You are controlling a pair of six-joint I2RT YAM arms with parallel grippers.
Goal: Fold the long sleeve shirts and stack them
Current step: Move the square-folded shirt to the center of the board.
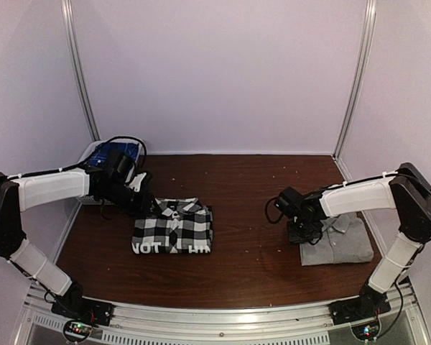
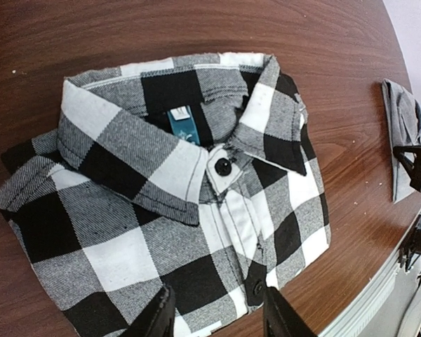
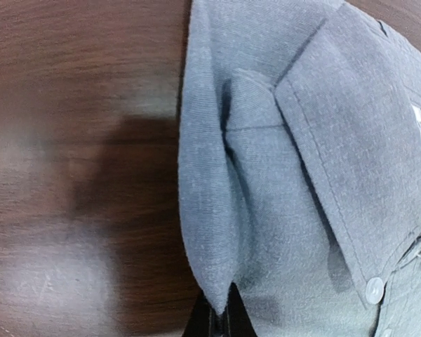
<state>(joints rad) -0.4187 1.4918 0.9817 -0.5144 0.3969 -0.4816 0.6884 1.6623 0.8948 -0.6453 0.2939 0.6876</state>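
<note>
A pointed fold of the fine-woven grey shirt is pinched by the right gripper; the left gripper is held open over the twill check shirt.

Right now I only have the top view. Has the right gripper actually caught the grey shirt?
Observer: Yes. The right wrist view shows the right gripper shut on a folded edge of the grey shirt.
Operator: And the other one?
Observer: The left gripper is open over the check shirt, holding nothing.
Operator: Is that shirt buttoned?
Observer: Its collar button is fastened.
</note>
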